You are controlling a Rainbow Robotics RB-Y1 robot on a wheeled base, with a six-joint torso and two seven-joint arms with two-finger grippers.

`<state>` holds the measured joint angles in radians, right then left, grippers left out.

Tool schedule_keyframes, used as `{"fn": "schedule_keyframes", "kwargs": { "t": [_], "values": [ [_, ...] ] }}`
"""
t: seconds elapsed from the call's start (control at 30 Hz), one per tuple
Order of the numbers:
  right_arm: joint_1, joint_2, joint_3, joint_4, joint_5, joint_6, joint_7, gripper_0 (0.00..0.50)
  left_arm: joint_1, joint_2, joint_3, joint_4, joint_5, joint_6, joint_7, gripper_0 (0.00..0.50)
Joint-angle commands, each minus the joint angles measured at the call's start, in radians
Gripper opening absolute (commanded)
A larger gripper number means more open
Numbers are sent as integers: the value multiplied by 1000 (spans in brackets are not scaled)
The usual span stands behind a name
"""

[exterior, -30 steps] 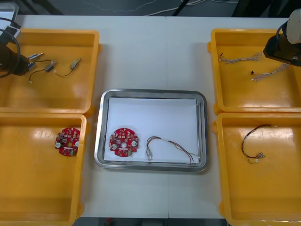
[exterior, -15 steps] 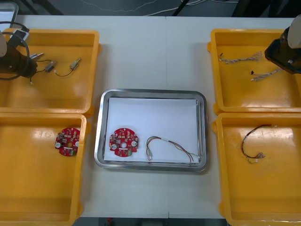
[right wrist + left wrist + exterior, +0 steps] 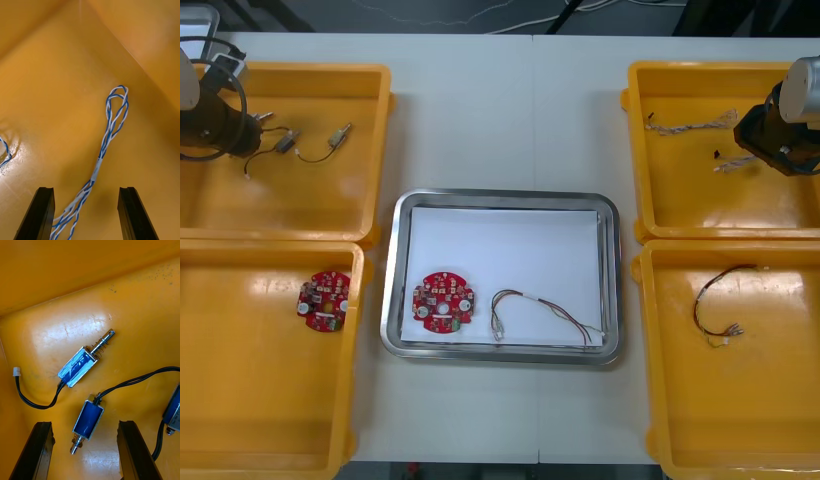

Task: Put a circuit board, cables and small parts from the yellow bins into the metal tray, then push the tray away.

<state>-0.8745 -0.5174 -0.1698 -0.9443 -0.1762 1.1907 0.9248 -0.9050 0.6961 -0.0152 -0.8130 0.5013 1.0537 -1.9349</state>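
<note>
My left gripper (image 3: 84,461) is open low in the far left yellow bin (image 3: 375,130). A small metal part (image 3: 88,420) with a black lead lies between its fingers. A second part (image 3: 80,365) lies just beyond, and a third (image 3: 173,412) beside one finger. My right gripper (image 3: 86,221) is open in the far right yellow bin (image 3: 635,150), with a twisted blue and white cable (image 3: 108,138) running out from between its fingers. The metal tray (image 3: 505,197), white inside, holds a red circuit board (image 3: 442,301) and a cable (image 3: 542,313).
The near left bin (image 3: 240,420) holds another red circuit board (image 3: 324,300). The near right bin (image 3: 740,420) holds a black and red cable (image 3: 718,305). A second twisted cable (image 3: 690,125) lies farther back in the far right bin.
My right gripper has moved nearer and lower over the twisted cable. My left gripper has shifted slightly right toward the small metal parts. The tray's contents have not moved.
</note>
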Motion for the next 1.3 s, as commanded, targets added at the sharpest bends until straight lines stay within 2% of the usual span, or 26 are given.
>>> {"fn": "schedule_keyframes", "kwargs": {
  "t": [0.03, 0.3, 0.37, 0.4, 0.43, 0.5, 0.77, 0.97, 1.13, 1.3],
  "values": [
    [-44, 22, -19, 10, -13, -23, -49, 489, -52, -7, 24, -5, -17, -12, -116, 500],
    [-44, 30, -8, 39, -26, -23, -50, 488, -94, -9, 46, 58, -23, -14, -121, 500],
    [-44, 30, -7, 48, -29, -23, -49, 393, -106, -10, 50, 78, -24, -18, -125, 500],
    [-44, 30, -7, 48, -31, -25, -49, 312, -109, -10, 49, 84, -27, -21, -127, 500],
    [-44, 30, -7, 48, -31, -23, -47, 199, -110, -10, 49, 87, -27, -21, -127, 500],
    [-44, 31, -7, 48, -34, -22, -44, 8, -112, -10, 49, 89, -29, -24, -127, 500],
    [-58, 17, -2, 38, -52, -3, -21, 0, -141, -15, 50, 132, -30, -21, -124, 500],
    [-93, 0, 7, -24, -71, 121, 2, 0, -146, -26, 54, 141, -41, -24, -125, 500],
    [-98, 0, -2, -82, -91, 271, 3, 0, -146, -36, 52, 149, -44, -24, -124, 500],
    [-98, 13, -13, -90, -109, 340, 3, 0, -146, -46, 55, 149, -47, -32, -119, 500]
  ]
}}
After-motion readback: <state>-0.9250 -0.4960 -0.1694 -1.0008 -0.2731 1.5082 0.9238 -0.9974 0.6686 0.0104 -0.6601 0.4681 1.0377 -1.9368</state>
